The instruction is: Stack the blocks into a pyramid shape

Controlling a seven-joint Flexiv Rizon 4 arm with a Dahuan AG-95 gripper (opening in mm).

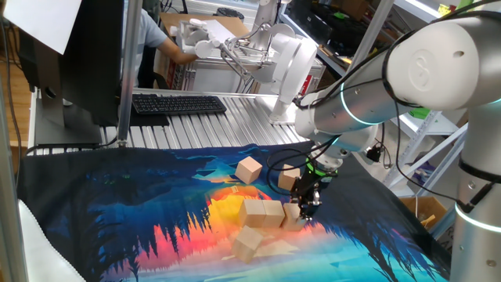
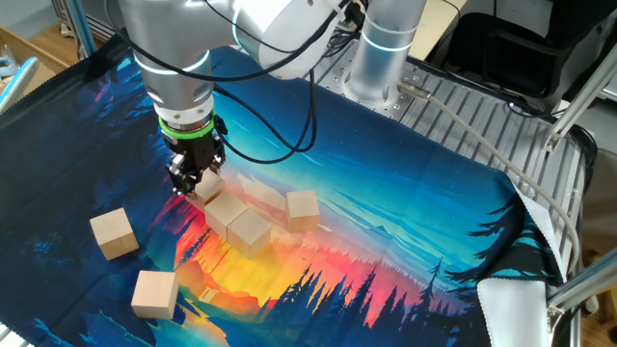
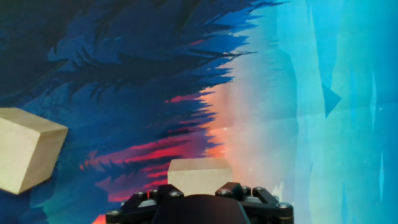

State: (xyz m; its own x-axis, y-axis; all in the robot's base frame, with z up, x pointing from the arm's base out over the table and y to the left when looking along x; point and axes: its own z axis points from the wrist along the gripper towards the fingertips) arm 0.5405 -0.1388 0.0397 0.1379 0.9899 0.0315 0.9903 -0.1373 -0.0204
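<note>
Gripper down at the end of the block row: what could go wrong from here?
1. The gripper sits around the end block, hard against its neighbour; lifting or releasing could drag or nudge the row.
2. The mat is wrinkled cloth, so stacked blocks may sit tilted.
3. The loose block lies skewed, which may spoil a square grasp.

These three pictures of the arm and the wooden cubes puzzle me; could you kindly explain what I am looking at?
It is one robot arm with a two-finger gripper, working over a table covered by a printed sunset cloth. Two pictures come from fixed cameras on different sides; the third looks down from the hand itself. Plain wooden blocks lie on the cloth: a short row near the middle, others loose, such as one off to the side. The gripper points down around a block at the end of that row; whether it actually grips it, I cannot tell.
</note>
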